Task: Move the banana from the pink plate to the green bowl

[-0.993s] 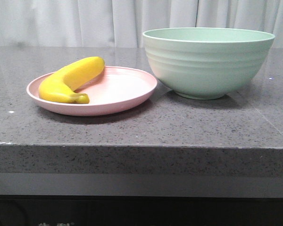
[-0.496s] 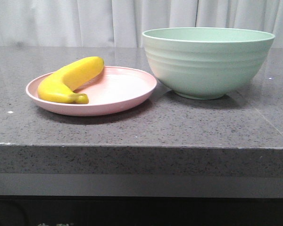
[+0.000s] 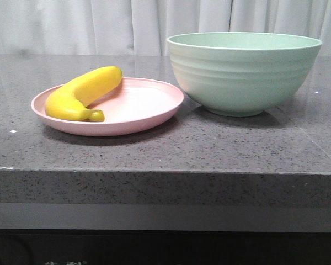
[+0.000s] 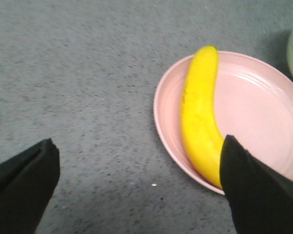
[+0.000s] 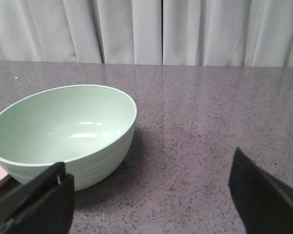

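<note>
The banana (image 3: pixel 84 92) lies on the left half of the pink plate (image 3: pixel 143 107), left of the green bowl (image 3: pixel 243 72); plate and bowl nearly touch. Neither gripper shows in the front view. In the left wrist view my left gripper (image 4: pixel 139 183) is open and empty above the counter just beside the plate (image 4: pixel 263 112); one finger (image 4: pixel 256 190) overlaps the banana's (image 4: pixel 198 114) near end in the picture. In the right wrist view my right gripper (image 5: pixel 151 195) is open and empty, with the empty bowl (image 5: pixel 63 129) beside one finger.
Everything stands on a speckled grey stone counter (image 3: pixel 237 149) whose front edge is close to the plate. White curtains (image 3: pixel 99 25) hang behind the counter.
Plate and banana have not moved. The bowl has not moved.
</note>
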Robot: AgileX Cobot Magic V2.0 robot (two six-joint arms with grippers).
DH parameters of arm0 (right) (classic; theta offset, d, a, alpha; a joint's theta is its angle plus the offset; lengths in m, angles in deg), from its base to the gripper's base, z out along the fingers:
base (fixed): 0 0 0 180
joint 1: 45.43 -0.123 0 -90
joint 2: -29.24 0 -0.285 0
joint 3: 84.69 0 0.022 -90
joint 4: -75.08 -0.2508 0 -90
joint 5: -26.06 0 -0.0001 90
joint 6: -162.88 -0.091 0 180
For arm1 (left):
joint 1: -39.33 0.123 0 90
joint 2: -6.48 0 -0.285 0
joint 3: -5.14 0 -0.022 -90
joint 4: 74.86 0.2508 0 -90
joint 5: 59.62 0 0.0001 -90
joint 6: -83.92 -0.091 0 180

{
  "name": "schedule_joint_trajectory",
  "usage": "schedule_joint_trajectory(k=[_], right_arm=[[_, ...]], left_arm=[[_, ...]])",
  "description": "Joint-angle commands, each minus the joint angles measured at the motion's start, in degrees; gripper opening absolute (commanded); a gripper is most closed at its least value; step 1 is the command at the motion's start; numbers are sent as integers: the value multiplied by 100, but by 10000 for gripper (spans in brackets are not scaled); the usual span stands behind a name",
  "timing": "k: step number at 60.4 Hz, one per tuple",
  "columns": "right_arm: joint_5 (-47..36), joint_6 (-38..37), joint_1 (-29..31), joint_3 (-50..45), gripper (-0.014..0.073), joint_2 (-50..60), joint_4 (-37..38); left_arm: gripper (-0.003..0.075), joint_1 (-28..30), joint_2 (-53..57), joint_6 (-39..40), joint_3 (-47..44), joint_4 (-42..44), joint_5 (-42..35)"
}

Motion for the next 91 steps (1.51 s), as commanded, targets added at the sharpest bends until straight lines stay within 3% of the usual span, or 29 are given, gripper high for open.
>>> schedule_joint_trajectory(k=[1, 14, 27, 51, 79, 87, 91], right_arm=[[-497, 46, 38, 228, 652, -90, 29], [-496, 46, 38, 228, 652, -90, 35], [-496, 46, 38, 228, 652, -90, 40], [-496, 46, 38, 228, 652, -90, 40], [-454, 46, 38, 228, 652, -90, 40], [-454, 46, 38, 228, 652, -90, 40], [-454, 46, 38, 228, 652, -90, 40]], left_arm=[[640, -337, -558, 5, 583, -68, -178], [640, -821, -1751, 5, 1356, -68, -33], [639, -821, -2452, 5, 1658, -79, 6], [529, -1133, -2892, 5, 1671, -29, -8], [522, -1124, -3187, 5, 1671, -28, -9], [448, -1124, -3187, 5, 1692, -28, -9], [368, -1124, -3187, 5, 1700, -28, -19]])
